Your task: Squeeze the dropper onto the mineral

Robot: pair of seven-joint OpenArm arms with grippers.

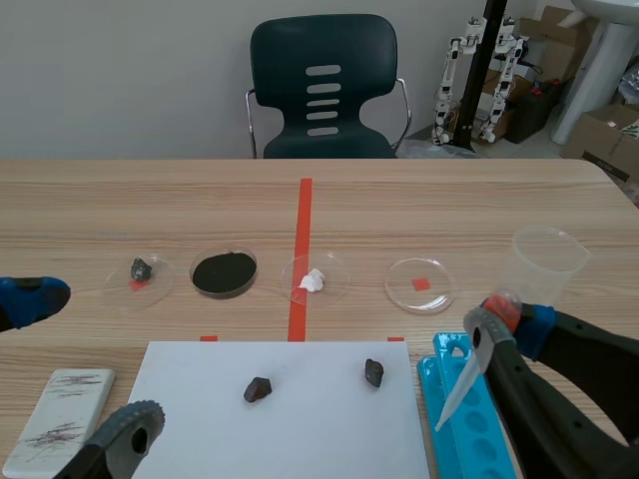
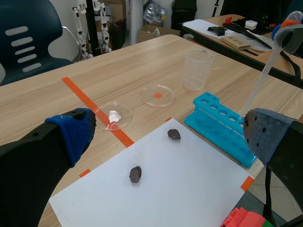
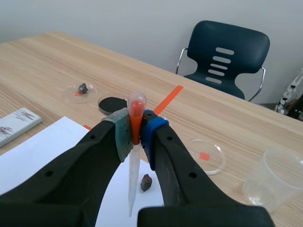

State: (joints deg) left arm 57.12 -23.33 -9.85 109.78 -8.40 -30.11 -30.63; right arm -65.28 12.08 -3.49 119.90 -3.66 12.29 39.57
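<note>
Two dark mineral pieces (image 1: 258,389) (image 1: 373,372) lie on a white paper sheet (image 1: 200,419). My right gripper (image 1: 496,317) is shut on a clear dropper (image 1: 454,394) with an orange-red neck, its tip slanting down over the blue rack (image 1: 474,439), right of the nearer mineral. In the right wrist view the dropper (image 3: 134,170) hangs between the pads of the right gripper (image 3: 136,130), with one mineral (image 3: 146,182) just beside its tip. My left gripper (image 2: 165,142) is open and holds nothing, high up to the left of the paper; both minerals (image 2: 135,174) (image 2: 173,134) lie to its right.
Four petri dishes stand in a row behind the paper: dark stone (image 1: 141,269), black powder (image 1: 224,272), white lump (image 1: 314,280), empty (image 1: 420,283). A clear plastic cup (image 1: 547,261) stands at the right, a scratched white tile (image 1: 60,419) at the left front.
</note>
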